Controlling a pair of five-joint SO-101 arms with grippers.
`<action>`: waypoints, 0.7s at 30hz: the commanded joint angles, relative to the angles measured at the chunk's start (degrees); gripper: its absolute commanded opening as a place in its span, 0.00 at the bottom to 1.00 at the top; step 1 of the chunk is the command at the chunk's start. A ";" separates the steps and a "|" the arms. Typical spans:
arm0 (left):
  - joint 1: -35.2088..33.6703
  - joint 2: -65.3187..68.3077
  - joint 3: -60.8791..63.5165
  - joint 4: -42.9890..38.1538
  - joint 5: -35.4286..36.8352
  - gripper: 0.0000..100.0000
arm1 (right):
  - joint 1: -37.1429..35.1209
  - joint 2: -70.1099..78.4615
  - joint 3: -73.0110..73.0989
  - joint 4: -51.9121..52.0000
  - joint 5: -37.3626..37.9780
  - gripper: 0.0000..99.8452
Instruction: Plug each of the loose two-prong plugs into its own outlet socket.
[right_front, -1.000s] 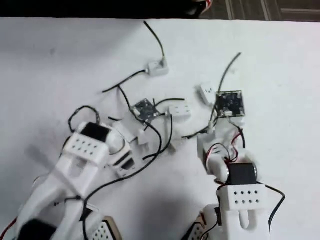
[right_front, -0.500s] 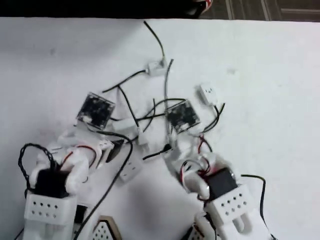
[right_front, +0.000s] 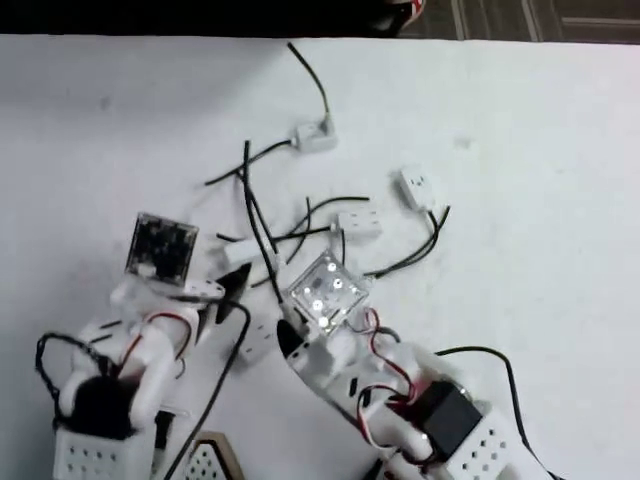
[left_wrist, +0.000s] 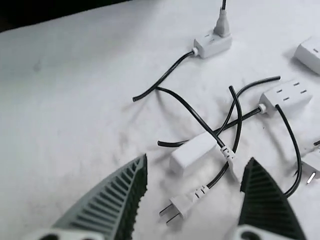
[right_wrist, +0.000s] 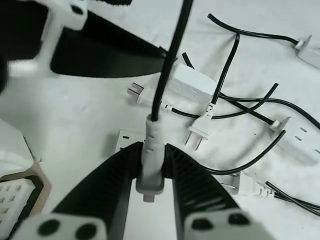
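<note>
My right gripper (right_wrist: 151, 150) is shut on a grey-white two-prong plug (right_wrist: 149, 172), whose black cord (right_wrist: 170, 55) rises away from it. Just under the plug lies a white outlet block (right_wrist: 123, 140), partly hidden by a finger. In the high view this gripper (right_front: 286, 336) hangs beside that outlet block (right_front: 262, 340). My left gripper (left_wrist: 197, 159) is open low over the table, with a loose white plug (left_wrist: 176, 207) and another outlet block (left_wrist: 191, 150) between its fingers. Two loose plugs (right_wrist: 139, 94) (right_wrist: 198, 134) lie nearby.
At the far side, an outlet (right_front: 315, 137) has a plug seated in it. Two more outlets (right_front: 358, 224) (right_front: 415, 187) lie to the right among tangled black cords (right_front: 255, 215). The left gripper's dark finger (right_wrist: 100, 52) sits close to my right gripper.
The right arm has swung left and toward the near edge, carrying the plug and dragging its cord leftward. The left arm has pulled back slightly toward the near left.
</note>
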 joint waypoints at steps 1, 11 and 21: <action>1.10 -8.22 -0.09 3.52 0.53 0.30 | -0.75 2.95 0.44 -3.82 -0.62 0.02; 8.22 -16.92 2.55 8.88 -1.76 0.30 | -1.98 9.01 0.35 -7.25 -0.62 0.02; -0.22 -16.92 6.42 4.22 -1.67 0.30 | -4.88 2.95 0.35 -6.81 -0.53 0.02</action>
